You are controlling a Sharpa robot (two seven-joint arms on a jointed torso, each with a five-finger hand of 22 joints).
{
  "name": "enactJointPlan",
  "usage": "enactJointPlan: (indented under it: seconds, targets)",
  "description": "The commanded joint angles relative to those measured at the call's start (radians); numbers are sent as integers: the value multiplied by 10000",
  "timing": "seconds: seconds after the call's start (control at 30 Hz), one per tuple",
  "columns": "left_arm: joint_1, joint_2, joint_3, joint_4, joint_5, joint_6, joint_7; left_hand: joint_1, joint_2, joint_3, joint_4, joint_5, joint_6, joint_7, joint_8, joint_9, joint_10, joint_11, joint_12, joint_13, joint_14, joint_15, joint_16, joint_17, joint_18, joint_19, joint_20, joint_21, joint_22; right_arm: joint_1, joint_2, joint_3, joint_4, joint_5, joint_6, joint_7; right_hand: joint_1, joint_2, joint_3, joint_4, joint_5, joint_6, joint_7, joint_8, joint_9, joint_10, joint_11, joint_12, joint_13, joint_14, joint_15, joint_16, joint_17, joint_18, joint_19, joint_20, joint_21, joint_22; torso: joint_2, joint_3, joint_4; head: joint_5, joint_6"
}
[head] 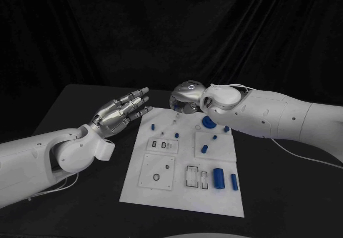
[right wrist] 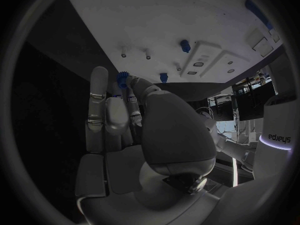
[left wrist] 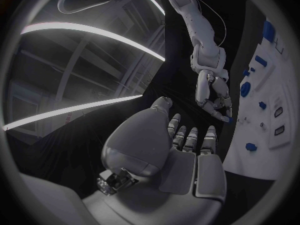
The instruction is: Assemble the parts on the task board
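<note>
The white task board (head: pixel 146 163) lies mid-table with several blue parts on it: a round one (head: pixel 208 122), small pegs (head: pixel 204 148) and two cylinders (head: pixel 218 176) near the front right. My right hand (head: pixel 187 99) hovers over the board's far edge. In the right wrist view, its thumb and a finger pinch a small toothed blue part (right wrist: pixel 122 79) just above the board (right wrist: pixel 187 20). My left hand (head: pixel 125 111) is off the board's far-left corner, fingers straight and apart, holding nothing. The left wrist view shows its palm (left wrist: pixel 169 150) and the right hand (left wrist: pixel 212 97) beyond.
The board carries framed rectangular slots (head: pixel 196 176) and a round hole (head: pixel 156 177) near its front. Bare black table (head: pixel 85 208) surrounds it. A black curtain hangs behind. The right forearm (head: pixel 271 116) spans the table's right side.
</note>
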Motion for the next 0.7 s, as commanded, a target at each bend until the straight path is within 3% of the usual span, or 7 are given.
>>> enactJointPlan:
  seconds: [0.03, 0.37, 0.7]
  targets:
    - [-1, 28, 11, 6, -16, 161, 101, 83, -23, 63, 4, 58, 57, 18, 58, 13, 25, 61, 43, 7, 25, 58, 59, 7, 181, 31, 26, 38, 12, -64, 13, 8, -73, 15, 198, -16, 115, -25, 82, 12, -3, -83, 19, -79, -20, 450, -406, -72, 7, 60, 69, 22, -3, 9, -74, -8, 42, 26, 20, -7, 33, -22, 3]
    - [-1, 45, 11, -23, -16, 193, 92, 83, -19, 79, -2, 59, 75, 25, 66, 15, 23, 65, 44, 7, 25, 61, 59, 7, 181, 29, 23, 36, 11, -170, -18, 8, -118, 15, 304, -75, 128, -38, 109, 17, 24, -123, 29, -139, -37, 431, -393, -141, -2, 36, 72, 14, -4, 13, -129, -1, 67, 80, -23, -20, 33, -30, -69]
    - [-3, 41, 11, -45, -16, 209, 80, 82, -14, 95, -6, 60, 101, 32, 75, 19, 19, 70, 39, 5, 25, 66, 58, 6, 180, 29, 21, 36, 11, -202, -86, 8, -101, 15, 239, -131, 137, -52, 140, 21, 92, -154, 44, -198, -54, 431, -379, -201, -5, 23, 86, 27, 18, 12, -180, 11, 103, 144, -15, -32, -6, -9, -79]
